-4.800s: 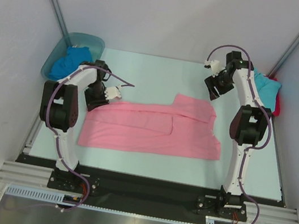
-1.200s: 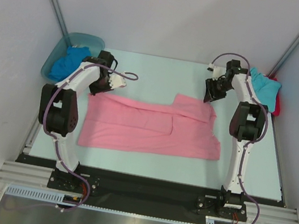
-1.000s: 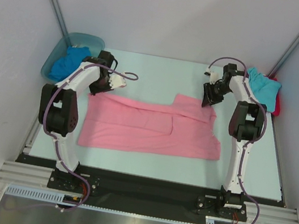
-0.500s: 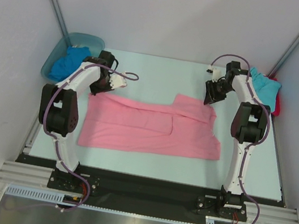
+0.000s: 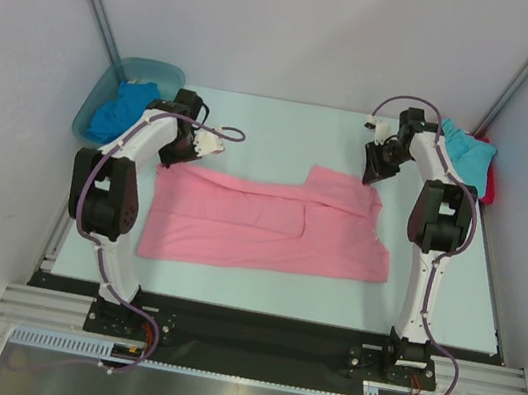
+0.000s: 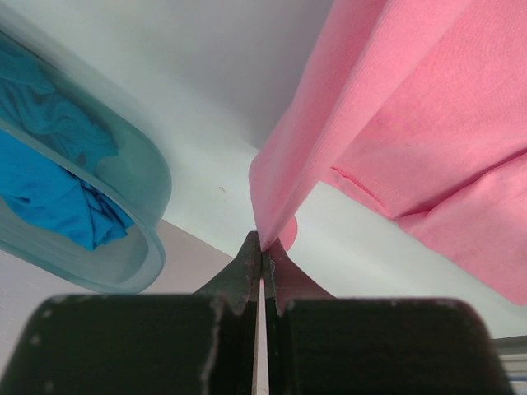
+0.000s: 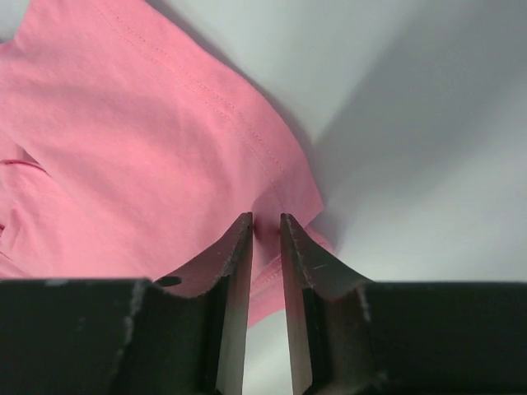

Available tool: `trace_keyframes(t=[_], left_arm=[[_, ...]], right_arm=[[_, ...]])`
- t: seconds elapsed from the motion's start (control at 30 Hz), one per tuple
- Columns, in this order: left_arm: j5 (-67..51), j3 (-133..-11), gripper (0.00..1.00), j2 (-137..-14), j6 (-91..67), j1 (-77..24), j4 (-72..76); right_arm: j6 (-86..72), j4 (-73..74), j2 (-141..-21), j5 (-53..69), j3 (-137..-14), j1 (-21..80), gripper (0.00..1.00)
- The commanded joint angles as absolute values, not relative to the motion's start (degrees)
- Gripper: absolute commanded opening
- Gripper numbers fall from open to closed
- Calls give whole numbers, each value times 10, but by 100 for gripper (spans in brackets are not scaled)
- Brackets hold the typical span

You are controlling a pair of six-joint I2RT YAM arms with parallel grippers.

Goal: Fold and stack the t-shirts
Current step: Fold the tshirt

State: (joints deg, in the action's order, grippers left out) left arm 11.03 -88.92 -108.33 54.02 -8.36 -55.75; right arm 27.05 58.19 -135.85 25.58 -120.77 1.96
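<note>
The pink t-shirt lies spread across the table, folded lengthwise. My left gripper is shut on its far left corner, pinching the cloth edge between its tips in the left wrist view. My right gripper is at the far right corner. Its jaws stand narrow, with a pucker of pink cloth between the tips. The royal blue t-shirt lies bunched in the tub. The turquoise t-shirt sits on the red one at the far right.
The blue-green translucent tub stands at the far left corner, also seen in the left wrist view. Grey walls and slanted metal posts close the table on three sides. The table's front edge runs before the arm bases.
Over the last seconds my left gripper moved away from the bases with the shirt's corner. My right gripper came down to the far right corner and shifted only slightly in the last second.
</note>
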Motion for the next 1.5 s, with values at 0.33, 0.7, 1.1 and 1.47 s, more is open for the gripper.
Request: trace_keyframes(t=[0.33, 0.7, 1.1, 1.47], left_arm=[[109, -891, 0, -1065, 534, -89, -547], [112, -893, 0, -1069, 533, -91, -541], [127, -889, 0, -1058, 531, -91, -514], [142, -880, 0, -1054, 535, -79, -485]], right_arm=[[286, 584, -1308, 252, -1194, 22, 0], [339, 523, -1199, 208, -1108, 63, 0], [366, 498, -1168, 147, -1110, 55, 0], [377, 460, -1156, 90, -1122, 18, 0]])
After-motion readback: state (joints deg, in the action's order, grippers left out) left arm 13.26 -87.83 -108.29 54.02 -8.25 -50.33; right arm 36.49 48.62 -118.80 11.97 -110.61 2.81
